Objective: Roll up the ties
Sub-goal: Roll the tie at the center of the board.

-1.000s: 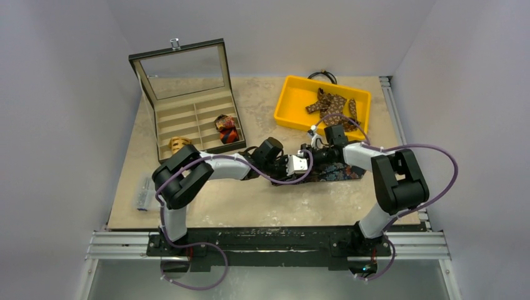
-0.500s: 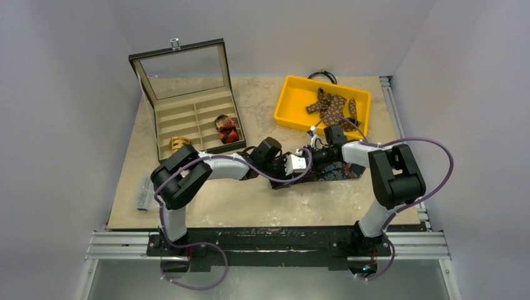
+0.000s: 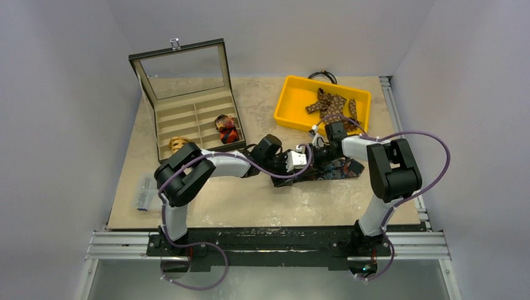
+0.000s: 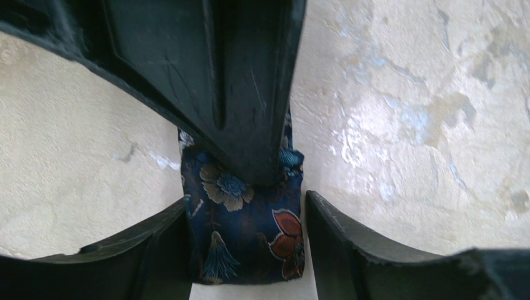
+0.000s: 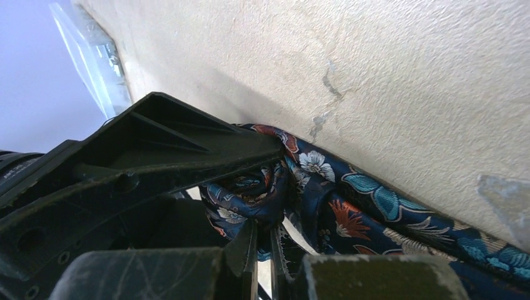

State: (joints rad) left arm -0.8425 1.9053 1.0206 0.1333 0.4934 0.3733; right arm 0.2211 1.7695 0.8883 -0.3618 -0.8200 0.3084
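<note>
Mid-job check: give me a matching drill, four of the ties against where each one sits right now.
Things:
1. navy floral tie
2. brown dotted tie
3. red-orange coil
4. tan coil

Places:
a. in the yellow tray
b. left column of the box
c. on the bare table, under the arms
d. right column of the box

Pairs: 1-c, 2-a, 3-d, 4-b

My left claw (image 4: 247,265) is black. The blue tie (image 4: 240,228) has red flowers. The brown tie (image 3: 332,104) in the yellow tray (image 3: 292,100) has dots.
</note>
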